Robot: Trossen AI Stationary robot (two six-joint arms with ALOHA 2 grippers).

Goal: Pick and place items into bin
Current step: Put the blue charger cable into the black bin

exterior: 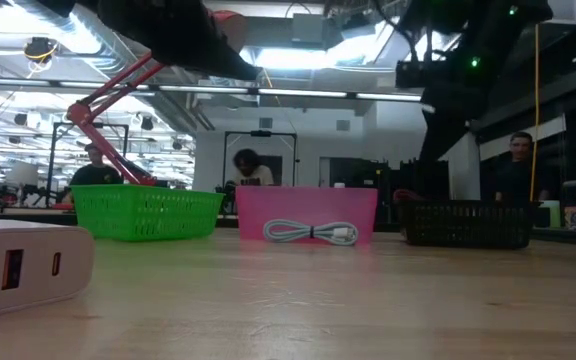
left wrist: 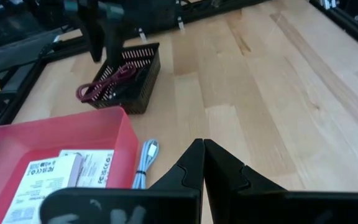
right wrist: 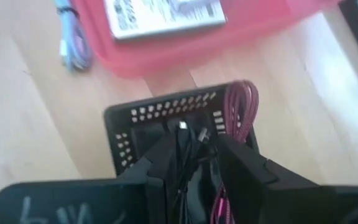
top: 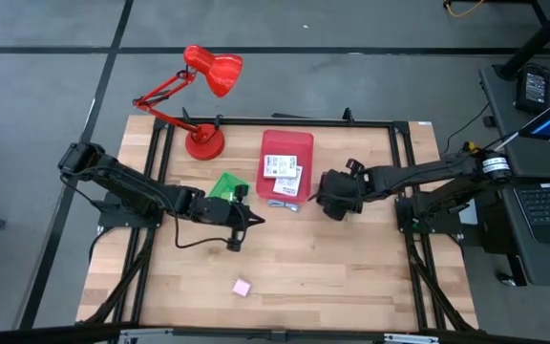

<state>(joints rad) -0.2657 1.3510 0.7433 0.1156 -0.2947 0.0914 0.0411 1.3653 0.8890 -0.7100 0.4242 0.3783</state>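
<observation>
No word, brand or number can be read anywhere. The two white printed packets point(top: 282, 173) lying in the shallow pink plastic tray point(top: 306, 144) carry dark blocks of print and small square codes (plainest in the left wrist view, on the nearer white packet point(left wrist: 40, 181)), but the lettering is too small and blurred to make out. The right wrist view shows the same print smeared.
</observation>
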